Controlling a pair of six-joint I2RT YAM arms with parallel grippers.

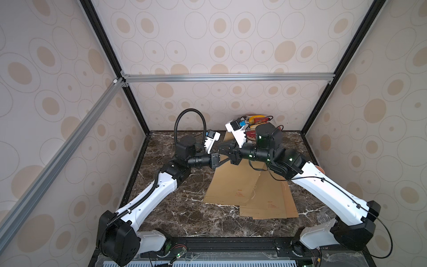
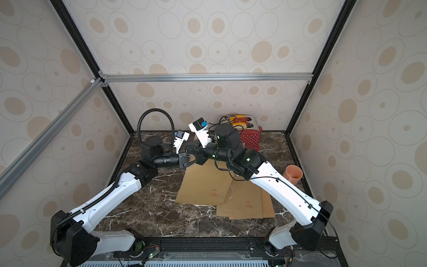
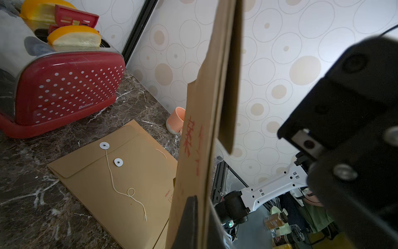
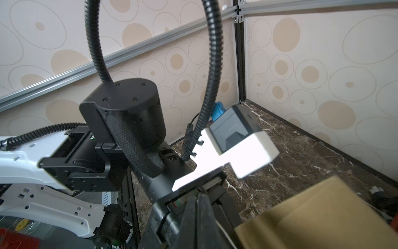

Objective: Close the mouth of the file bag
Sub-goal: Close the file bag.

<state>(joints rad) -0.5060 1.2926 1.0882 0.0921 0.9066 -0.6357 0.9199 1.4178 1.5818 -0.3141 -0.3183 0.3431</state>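
On the tabletop [image 1: 184, 208]: at least three kraft file bags [image 2: 203, 185], one red toaster [image 3: 64, 90], two bread slices [image 3: 74, 37], one orange cup [image 2: 293, 173].

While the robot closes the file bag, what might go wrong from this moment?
The left gripper holds the bag upright by an edge only, so the paper may slip or crease. The right gripper is shut very close to the left one, so they may collide. The toaster stands close behind them and could be bumped.
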